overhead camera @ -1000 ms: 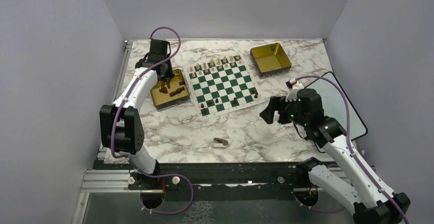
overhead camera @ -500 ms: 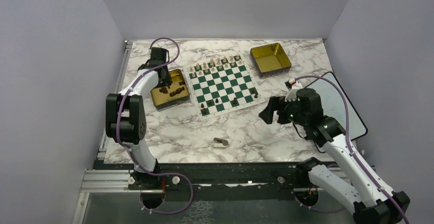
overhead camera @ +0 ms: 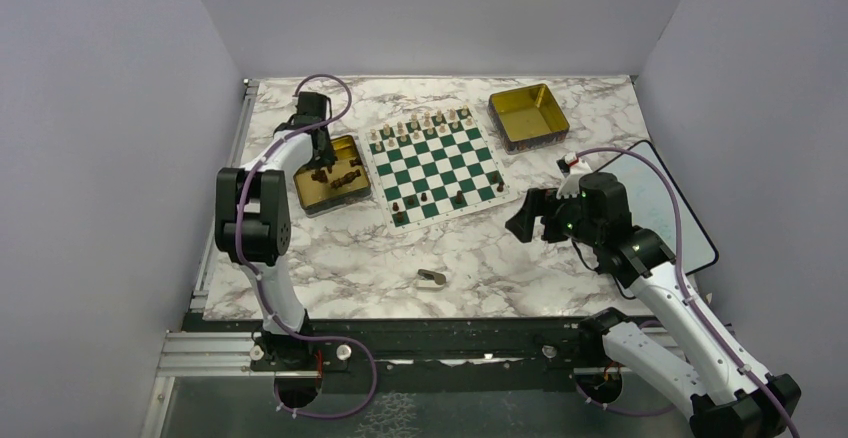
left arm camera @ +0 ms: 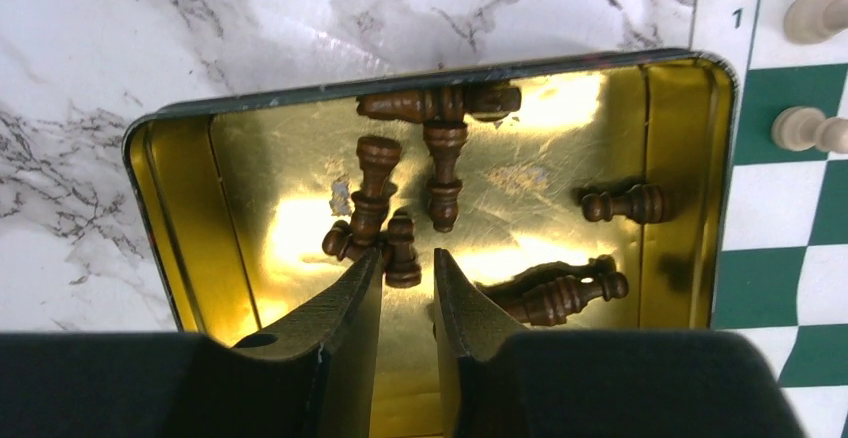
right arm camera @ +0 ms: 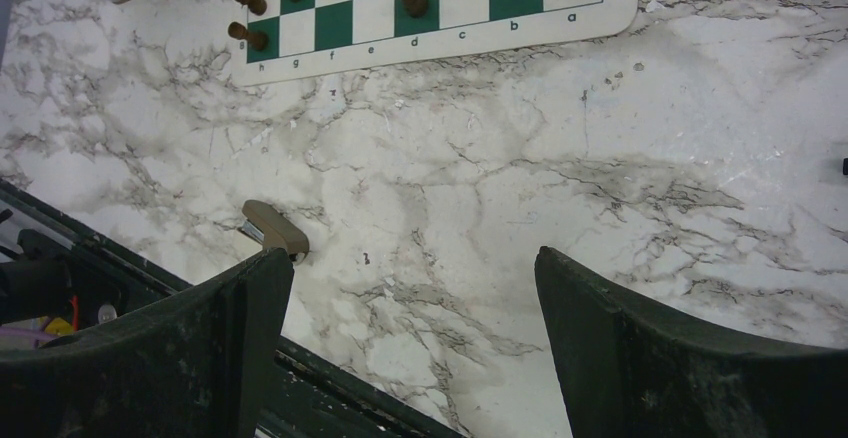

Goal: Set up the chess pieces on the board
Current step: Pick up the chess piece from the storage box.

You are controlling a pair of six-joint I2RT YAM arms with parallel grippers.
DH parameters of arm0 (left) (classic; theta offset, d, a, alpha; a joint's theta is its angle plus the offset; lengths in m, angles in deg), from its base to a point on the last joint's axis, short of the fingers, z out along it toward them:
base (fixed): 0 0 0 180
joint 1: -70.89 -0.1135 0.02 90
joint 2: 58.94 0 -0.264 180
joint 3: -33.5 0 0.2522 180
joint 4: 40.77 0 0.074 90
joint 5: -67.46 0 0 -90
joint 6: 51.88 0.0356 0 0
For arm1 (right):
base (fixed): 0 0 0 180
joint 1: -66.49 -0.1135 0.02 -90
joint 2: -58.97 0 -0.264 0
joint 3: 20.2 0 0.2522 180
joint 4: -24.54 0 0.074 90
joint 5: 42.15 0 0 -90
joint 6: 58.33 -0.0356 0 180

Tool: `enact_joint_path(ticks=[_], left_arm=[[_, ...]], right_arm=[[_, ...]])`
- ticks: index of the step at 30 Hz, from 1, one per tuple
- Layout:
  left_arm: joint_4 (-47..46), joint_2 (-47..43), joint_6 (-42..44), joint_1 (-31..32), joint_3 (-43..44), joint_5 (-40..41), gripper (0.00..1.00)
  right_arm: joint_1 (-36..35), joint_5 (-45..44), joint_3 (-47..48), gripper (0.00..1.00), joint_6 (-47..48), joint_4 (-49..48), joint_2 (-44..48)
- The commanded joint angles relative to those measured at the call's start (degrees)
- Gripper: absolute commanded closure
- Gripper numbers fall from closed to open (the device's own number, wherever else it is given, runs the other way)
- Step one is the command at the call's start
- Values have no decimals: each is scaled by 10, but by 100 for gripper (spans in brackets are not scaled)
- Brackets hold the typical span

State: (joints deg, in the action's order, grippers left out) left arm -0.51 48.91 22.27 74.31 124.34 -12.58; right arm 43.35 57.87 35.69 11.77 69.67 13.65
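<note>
**Fishing the next dark piece out of the tin**

From the top view, the left gripper [overhead camera: 322, 148] hangs over the gold tin [overhead camera: 312, 190], just left of the board [overhead camera: 433, 166]. Pale pieces [overhead camera: 420, 128] line the board's far rank. Only a few dark chess pieces [overhead camera: 425, 199] stand near its front edge, so the dark side looks mostly unfilled. The right gripper [overhead camera: 530, 216] waits off the board's near right corner.

In the left wrist view, the black fingers [left arm camera: 345, 328] stand barely parted, with a narrow slot between them and nothing in it. Just past their tips lies a heap of slim, turned wooden figures on their sides, some crossing one another, on the tin's shiny, scuffed brass-coloured floor. The next move probably calls for opening a little wider and then descending over one stem only. These round bodies look likely to roll or drag a neighbour along.

In the right wrist view, the jaws are spread wide and empty above the veined marble table [right arm camera: 520, 158]. The board is a thin, flat green-and-white sheet. A small tan object [right arm camera: 272, 228] lies near the table's edge.
</note>
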Motion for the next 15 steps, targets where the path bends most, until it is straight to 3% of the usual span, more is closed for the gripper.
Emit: enact_joint_path(ticks=[1,15], left_arm=[[-19,18,-4,-3,32,-16,74],[-39,64,-2,2,59,-31,74]], right_arm=[[2,-3,0,3,-3,-14,-2],[2,-12,3,3,-6,-7,-6]])
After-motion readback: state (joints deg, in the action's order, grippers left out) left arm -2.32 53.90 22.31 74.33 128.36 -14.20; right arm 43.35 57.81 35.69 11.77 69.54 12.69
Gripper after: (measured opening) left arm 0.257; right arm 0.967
